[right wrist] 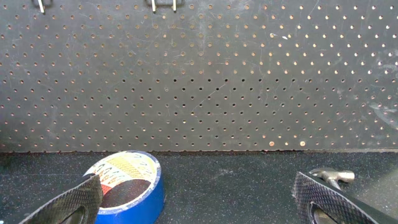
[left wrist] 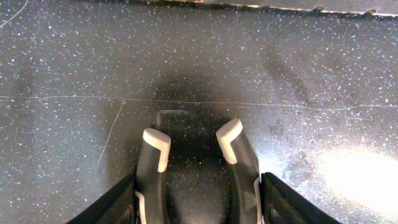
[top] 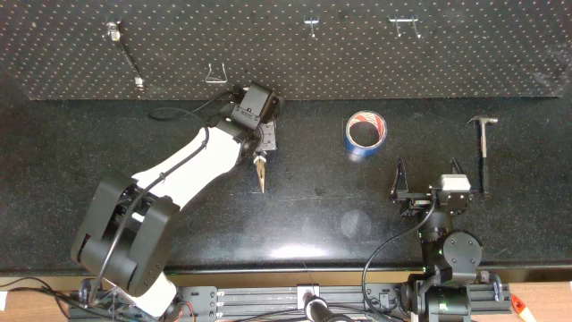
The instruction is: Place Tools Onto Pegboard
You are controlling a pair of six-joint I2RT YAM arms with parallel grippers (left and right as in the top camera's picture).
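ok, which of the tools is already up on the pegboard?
The slim dark bar tool, slanted at the pegboard's left end. The pliers, tape roll and hammer all lie on the black worktop.

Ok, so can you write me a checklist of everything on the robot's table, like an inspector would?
Surface: dark speckled table with thin scratch lines; a pegboard stands along its far edge.
Job's things: pliers at the left gripper; tape roll and hammer lie on the table; a slim metal tool hangs on the pegboard; other hooks are bare.
Clutter: nothing seen.
Grippers: left gripper sits at the pliers' handles, grip unclear; right gripper is open and empty, between tape roll and hammer.
Cables: black cable by the left arm; more at the arm bases.
Surroundings: metal rail along the near edge.
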